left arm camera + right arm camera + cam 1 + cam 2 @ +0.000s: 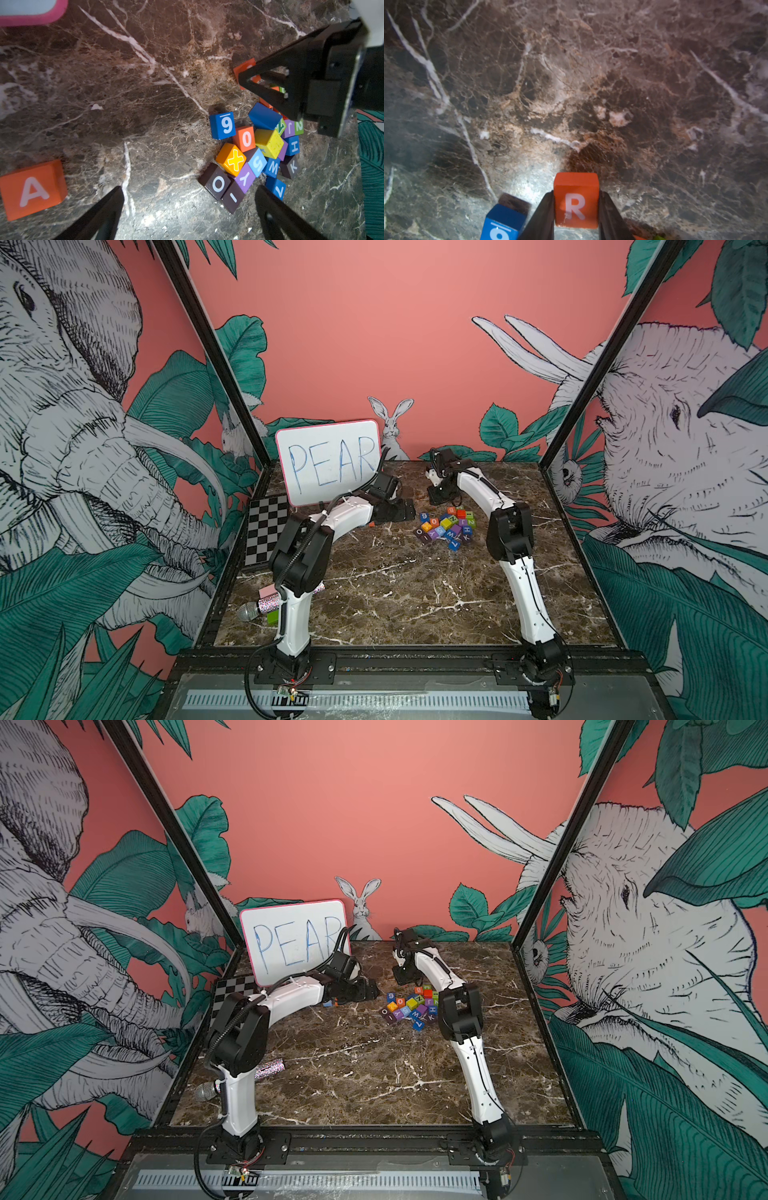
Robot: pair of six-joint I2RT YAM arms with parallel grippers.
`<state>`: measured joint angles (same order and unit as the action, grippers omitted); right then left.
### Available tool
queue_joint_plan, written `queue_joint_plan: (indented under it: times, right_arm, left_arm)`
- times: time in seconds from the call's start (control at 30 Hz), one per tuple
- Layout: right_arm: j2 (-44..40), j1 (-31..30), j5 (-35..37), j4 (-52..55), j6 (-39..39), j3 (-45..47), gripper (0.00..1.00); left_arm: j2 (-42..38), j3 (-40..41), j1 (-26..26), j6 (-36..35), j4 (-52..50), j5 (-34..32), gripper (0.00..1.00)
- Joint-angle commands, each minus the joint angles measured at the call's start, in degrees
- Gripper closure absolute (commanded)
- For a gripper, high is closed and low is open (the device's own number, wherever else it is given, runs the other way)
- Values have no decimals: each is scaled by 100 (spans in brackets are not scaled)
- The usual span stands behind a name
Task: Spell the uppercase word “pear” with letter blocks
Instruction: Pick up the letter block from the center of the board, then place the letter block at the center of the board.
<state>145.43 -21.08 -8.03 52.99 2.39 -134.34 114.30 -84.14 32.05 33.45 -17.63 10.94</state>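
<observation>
My right gripper [576,194] is shut on the red-orange R block [576,207], one finger on each side of it, low over the marble. In the left wrist view that gripper [248,80] holds the R block [244,67] just beyond the pile of letter blocks [255,149]. The orange A block [33,189] lies beside a blue block, apart from the pile. My left gripper [190,198] stands open over bare marble between the A block and the pile, with nothing between its fingers. In both top views the pile [446,526] [411,1006] sits between the two arms.
The pink-rimmed whiteboard [328,462] reading PEAR leans at the back left. A checkerboard [266,531] lies at the left edge. A glitter microphone [257,610] with a pink block [268,593] and a green block [273,617] lies by the left arm's base.
</observation>
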Motion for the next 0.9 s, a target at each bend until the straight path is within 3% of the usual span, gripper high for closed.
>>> queue_joint_plan:
  times: [0.0,0.33,0.87]
  right_arm:
    - [-231,-105,376,8,540,-170,66]
    - [-544,-415,758,-398,1732,179,67]
    - [-1068,-1286,1177,-1127,3319,1147,68]
  left_arm:
    - [-323,104,-32,81,29,-17,1]
    - [-669,537,-168,197,195,30,1]
    - [-1949,2205,-510,468,731,90,1]
